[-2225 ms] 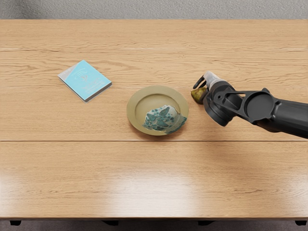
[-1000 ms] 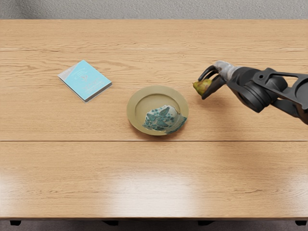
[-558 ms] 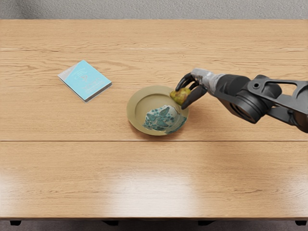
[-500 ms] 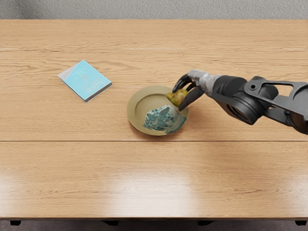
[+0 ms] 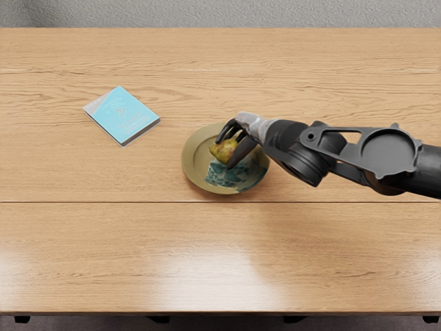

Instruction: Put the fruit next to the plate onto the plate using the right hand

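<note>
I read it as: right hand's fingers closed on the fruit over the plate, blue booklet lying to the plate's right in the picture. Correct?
Not quite. In the head view the blue booklet lies to the left of the plate, not its right. The rest holds: the right hand grips the fruit over the plate.

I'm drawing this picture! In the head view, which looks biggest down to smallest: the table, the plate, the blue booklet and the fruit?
1. table
2. plate
3. blue booklet, somewhat smaller than the plate
4. fruit, smallest, partly covered by the right hand
</note>
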